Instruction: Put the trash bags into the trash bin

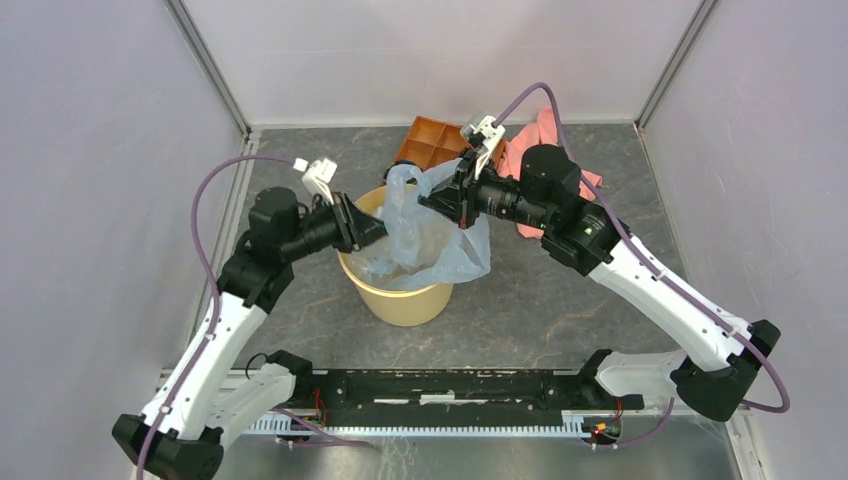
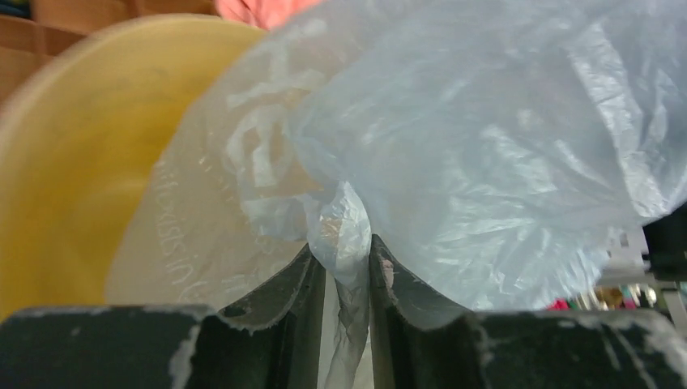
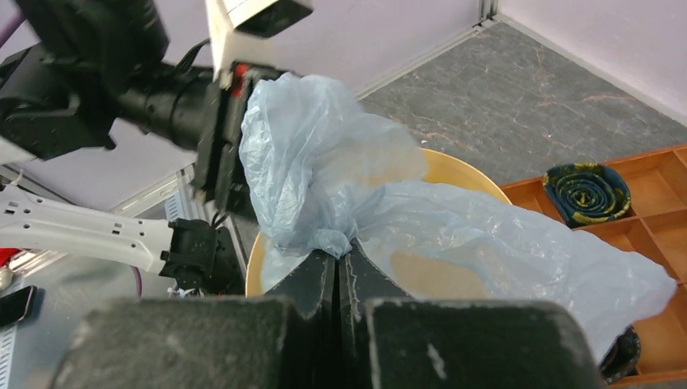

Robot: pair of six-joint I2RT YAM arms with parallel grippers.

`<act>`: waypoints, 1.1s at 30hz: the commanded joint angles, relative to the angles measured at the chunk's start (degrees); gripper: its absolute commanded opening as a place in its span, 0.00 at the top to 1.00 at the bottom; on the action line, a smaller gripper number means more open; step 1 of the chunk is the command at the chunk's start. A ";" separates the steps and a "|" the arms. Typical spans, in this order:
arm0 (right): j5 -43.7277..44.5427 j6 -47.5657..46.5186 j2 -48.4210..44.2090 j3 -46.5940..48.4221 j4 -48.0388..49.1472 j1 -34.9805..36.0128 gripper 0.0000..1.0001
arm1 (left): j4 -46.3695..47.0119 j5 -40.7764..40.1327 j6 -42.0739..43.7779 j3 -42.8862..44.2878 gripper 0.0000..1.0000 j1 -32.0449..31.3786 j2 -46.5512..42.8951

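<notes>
The pale blue-grey trash bag (image 1: 432, 232) hangs crinkled over the mouth of the tan-yellow trash bin (image 1: 402, 298) in the top view. My left gripper (image 1: 378, 228) is part open around the bag's left edge over the bin's left rim; in the left wrist view (image 2: 347, 258) a twist of film sits between the fingers, beside the bin's wall (image 2: 73, 154). My right gripper (image 1: 428, 202) is shut on the bag's upper right part; in the right wrist view (image 3: 337, 253) the film (image 3: 324, 174) bunches at the fingertips above the bin's rim (image 3: 466, 172).
An orange compartment tray (image 1: 428, 142) stands just behind the bin, with a dark rolled item in one cell (image 3: 587, 188). A pink cloth (image 1: 528, 150) lies at the back right under my right arm. Walls close in the table on three sides.
</notes>
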 commanded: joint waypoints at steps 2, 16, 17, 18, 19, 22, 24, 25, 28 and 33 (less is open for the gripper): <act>1.94 4.00 0.93 -3.10 5.97 -0.19 0.99 | 3.32 -10.69 -4.10 -3.15 0.70 -12.07 1.14; 3.15 10.12 8.64 -6.35 7.34 2.90 0.99 | -7.26 -16.31 -2.18 4.39 0.17 -14.68 -4.58; 4.03 9.68 10.01 -5.23 5.97 3.90 0.99 | -9.44 -17.52 -1.65 5.20 0.13 -14.70 -5.28; 5.07 9.32 11.00 -4.45 4.91 4.67 0.99 | -11.77 -18.54 -0.96 6.15 0.10 -14.70 -6.02; 6.28 9.27 12.03 -4.03 4.51 5.29 0.99 | -14.63 -20.89 -0.17 7.29 0.09 -14.68 -6.84; 9.10 11.62 13.47 -5.89 7.96 6.07 0.99 | -22.03 -26.22 0.07 9.65 0.05 -14.68 -9.48; 8.71 13.59 14.65 -7.09 11.44 6.08 0.99 | -22.14 -24.01 -3.56 10.60 0.01 -14.68 -12.28; 8.00 13.95 14.97 -7.34 12.92 6.16 0.99 | -19.66 -21.36 -6.40 10.46 0.00 -14.68 -13.43; 8.68 14.20 12.79 -10.03 19.67 6.64 0.99 | -10.97 -19.27 -16.86 8.73 0.07 -14.68 -15.22; 11.94 13.71 8.39 -14.07 21.51 6.97 0.99 | -11.62 -26.36 -22.97 9.81 0.23 -14.68 -11.16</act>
